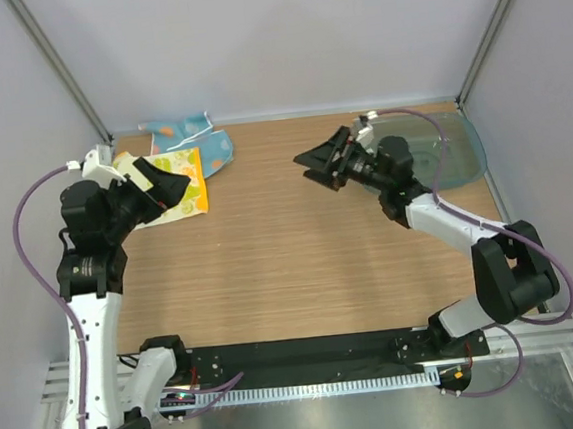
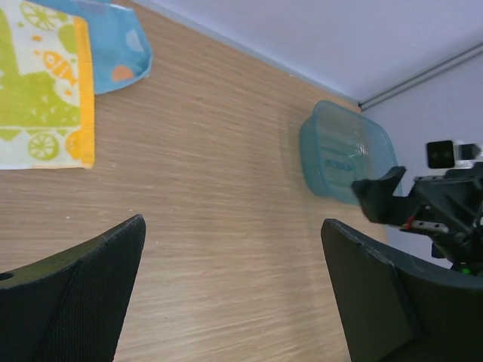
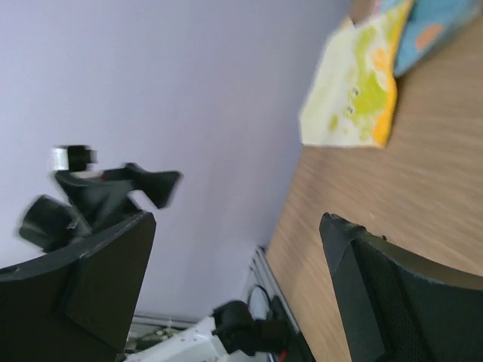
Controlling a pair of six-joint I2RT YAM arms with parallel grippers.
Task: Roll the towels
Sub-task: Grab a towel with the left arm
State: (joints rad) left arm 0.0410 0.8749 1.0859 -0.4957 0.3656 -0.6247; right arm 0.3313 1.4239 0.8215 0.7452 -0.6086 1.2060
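Nearest me, the two arms rise from the front edge of the wooden table (image 1: 291, 264). The left gripper (image 1: 171, 184) hangs in the air with its jaws spread wide and nothing between them; its own camera shows only bare wood under the gap. The right gripper (image 1: 317, 157) is just as wide open and empty, held up over the middle of the table and turned toward the left one. The yellow towel (image 1: 192, 188) lies flat just beyond and beside the left gripper, untouched, well away from the right gripper. The blue towel (image 1: 194, 137) sits a little farther back, rumpled, with the yellow one's edge over it. Behind the right gripper, against the far right corner, rests a see-through teal tray (image 1: 457, 149).
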